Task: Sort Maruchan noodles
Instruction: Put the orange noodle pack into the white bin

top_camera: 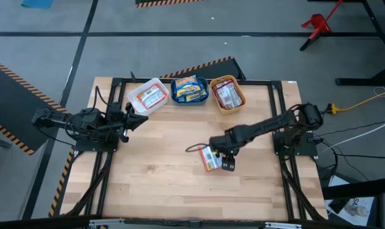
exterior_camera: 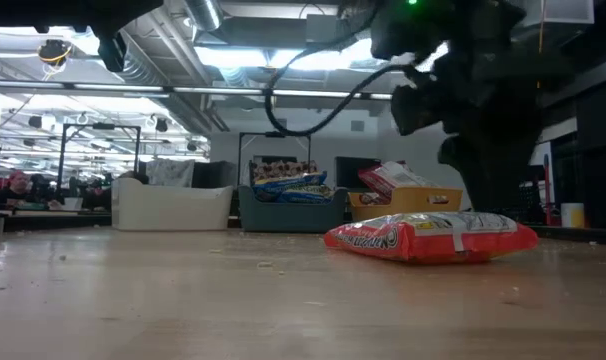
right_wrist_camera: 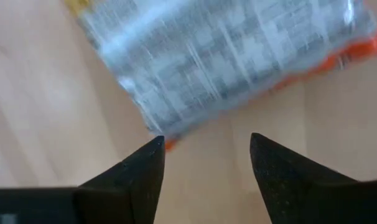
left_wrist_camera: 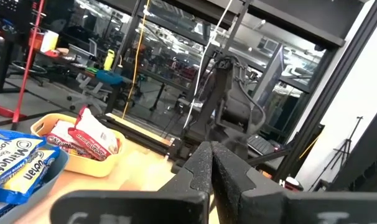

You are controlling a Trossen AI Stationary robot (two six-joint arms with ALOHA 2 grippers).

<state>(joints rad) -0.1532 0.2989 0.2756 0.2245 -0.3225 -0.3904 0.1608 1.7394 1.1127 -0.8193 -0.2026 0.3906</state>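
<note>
- Wooden table [top_camera: 154, 184] is carrying everything; three bins are sitting in a row along its far edge, and places below are given relative to that row.
- White bin [top_camera: 147, 97], blue bin [top_camera: 189, 90] and orange bin [top_camera: 227, 93] are each holding Maruchan packets already; the blue one is showing blue-and-yellow wrappers, the orange one red wrappers.
- Left gripper [top_camera: 140, 118] is waiting just in front of the white bin, fingers [left_wrist_camera: 204, 171] pressed together, holding nothing.
- Right gripper [top_camera: 225, 159] is hovering well in front of the orange bin, its two fingers [right_wrist_camera: 135, 174] spread, with bare wood between them and nothing pinched.
- One loose orange-red Maruchan packet [top_camera: 209, 158] is lying flat on the table, label side down, just beside the right gripper; its edge is lying just beyond the fingertips in the right wrist view.
- Judgement: step in hand is picking this packet. To do it well, shift the spread fingers over the packet's short side, straddling it squarely, then lower until the tips are nearly touching wood before closing.
- Risk: a flat, slippery wrapper may slide away or crumple if one finger is landing first.
</note>
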